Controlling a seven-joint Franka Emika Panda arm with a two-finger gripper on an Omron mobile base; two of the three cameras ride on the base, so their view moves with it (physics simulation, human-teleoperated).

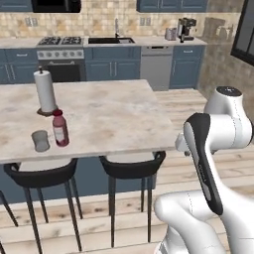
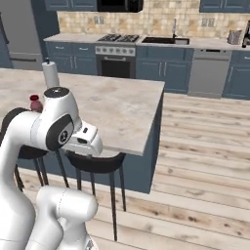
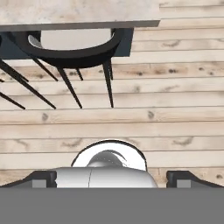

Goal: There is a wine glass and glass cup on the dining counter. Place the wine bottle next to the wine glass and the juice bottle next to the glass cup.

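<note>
Open gripper over the floor, juice bottle and glass cup on the dining counter

The gripper (image 3: 112, 181) hangs above the wooden floor (image 3: 175, 113) off the near edge of the dining counter (image 1: 109, 114), its jaws spread wide with nothing between them; a black stool (image 3: 70, 52) sits tucked under that edge. On the counter, near its near edge toward the left, the glass cup (image 1: 40, 141) stands upright with the juice bottle (image 1: 60, 128) just beside it on the right, upright too. Just behind the juice bottle, farther from the near edge, a paper towel roll (image 1: 45, 92) stands on its holder. Beyond the island, the wall counter (image 1: 149, 40) carries a sink (image 1: 110, 40) and a coffee machine (image 1: 186, 30).
</note>
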